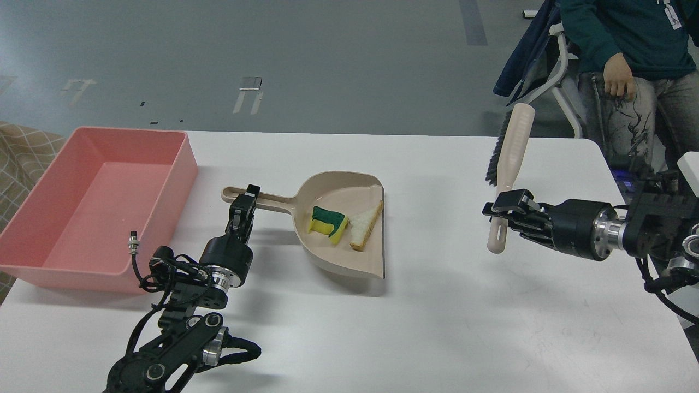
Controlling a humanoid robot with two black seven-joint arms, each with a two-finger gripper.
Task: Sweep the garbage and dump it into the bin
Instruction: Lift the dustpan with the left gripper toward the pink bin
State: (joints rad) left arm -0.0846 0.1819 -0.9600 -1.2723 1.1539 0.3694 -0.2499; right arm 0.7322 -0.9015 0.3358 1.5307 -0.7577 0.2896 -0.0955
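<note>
The yellow sponge with a green side and the triangular bread slice lie inside the beige dustpan at mid-table. My left gripper is shut on the dustpan's handle. The pink bin stands at the left, empty. My right gripper is shut on the beige brush, holding it upright above the table's right part, well away from the pan.
A person stands past the table's far right corner, next to a chair. A white object sits at the right edge. The table's far edge runs just behind the bin and the brush.
</note>
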